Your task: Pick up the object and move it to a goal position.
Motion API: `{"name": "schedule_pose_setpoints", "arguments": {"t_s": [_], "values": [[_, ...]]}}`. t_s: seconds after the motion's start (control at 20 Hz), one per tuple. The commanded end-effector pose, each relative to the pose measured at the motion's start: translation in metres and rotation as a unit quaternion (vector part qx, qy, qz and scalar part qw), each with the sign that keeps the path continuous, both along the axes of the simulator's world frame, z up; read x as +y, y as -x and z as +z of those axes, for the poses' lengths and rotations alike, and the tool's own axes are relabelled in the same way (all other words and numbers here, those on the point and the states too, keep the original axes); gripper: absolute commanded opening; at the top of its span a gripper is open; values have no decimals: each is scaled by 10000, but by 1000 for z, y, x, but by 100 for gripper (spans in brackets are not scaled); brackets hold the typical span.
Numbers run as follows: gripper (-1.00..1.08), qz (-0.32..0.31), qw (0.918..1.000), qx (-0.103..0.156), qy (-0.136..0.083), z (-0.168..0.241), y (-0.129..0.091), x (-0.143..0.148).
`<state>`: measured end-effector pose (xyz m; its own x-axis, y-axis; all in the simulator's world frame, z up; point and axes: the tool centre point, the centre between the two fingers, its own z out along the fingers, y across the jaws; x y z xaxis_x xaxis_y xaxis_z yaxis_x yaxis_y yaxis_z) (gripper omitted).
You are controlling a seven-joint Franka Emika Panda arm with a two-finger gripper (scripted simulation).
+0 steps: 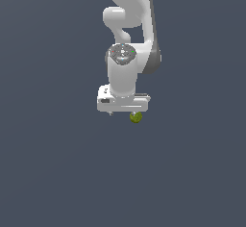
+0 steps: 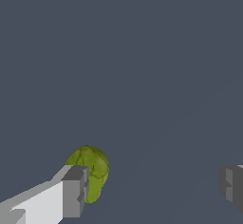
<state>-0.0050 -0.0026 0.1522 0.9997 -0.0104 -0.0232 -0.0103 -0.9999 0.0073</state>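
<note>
Gripper (image 2: pixel 152 190) hung low over the floor with its jaws spread wide and holding nothing. Its pads (image 2: pixel 76 190) stood far apart, and the ball (image 2: pixel 92 168) sat right against one of them rather than midway. In the exterior view the ball (image 1: pixel 136 118) peeked out under the hand's right end. Closing from there would likely shove the ball sideways or squirt it out, because the grasp was off-centre on a round object.
</note>
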Motion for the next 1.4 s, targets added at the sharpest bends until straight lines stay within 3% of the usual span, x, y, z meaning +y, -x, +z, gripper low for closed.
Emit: {"name": "schedule_pose_setpoints", "arguments": {"t_s": [0.0,0.55,1.35], "values": [[100,0,10000,0,0,0,0,0],[100,-76,10000,37,6,-1,-1,-27],[100,-635,9980,-20,5,-23,19,11]]}}
